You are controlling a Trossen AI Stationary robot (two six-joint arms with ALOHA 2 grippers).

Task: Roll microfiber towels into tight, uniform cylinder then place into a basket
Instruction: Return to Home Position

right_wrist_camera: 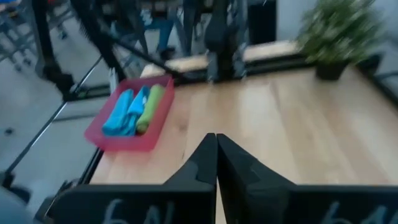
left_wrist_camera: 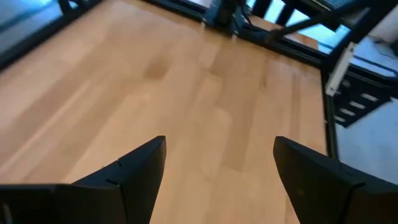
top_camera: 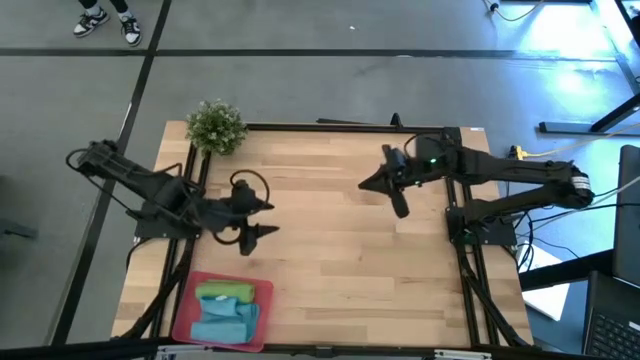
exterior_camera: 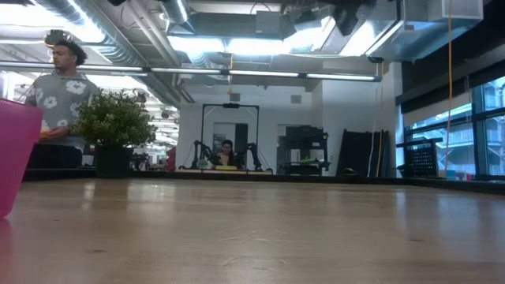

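Note:
The pinkish-red basket [top_camera: 181, 318] stands at the table's near left corner; it also shows in the right wrist view [right_wrist_camera: 124, 142] and its wall in the low view [exterior_camera: 14, 154]. Inside lie the rolled lime green towel [top_camera: 226, 292] [right_wrist_camera: 149, 106] and, beside it, the light blue towel [top_camera: 224, 322] [right_wrist_camera: 122, 113], both resting on the basket's floor. My left gripper [top_camera: 268, 218] [left_wrist_camera: 217, 180] hangs open above bare wood, beyond the basket's far side. My right gripper [top_camera: 368, 184] [right_wrist_camera: 216, 158] is shut and holds nothing, raised over the table's far right part.
A small green potted plant [top_camera: 216, 127] [exterior_camera: 115, 130] stands at the table's far left corner. Bare wood [top_camera: 340, 270] spreads over the middle and near right. A person stands beyond the far edge in the low view [exterior_camera: 61, 87].

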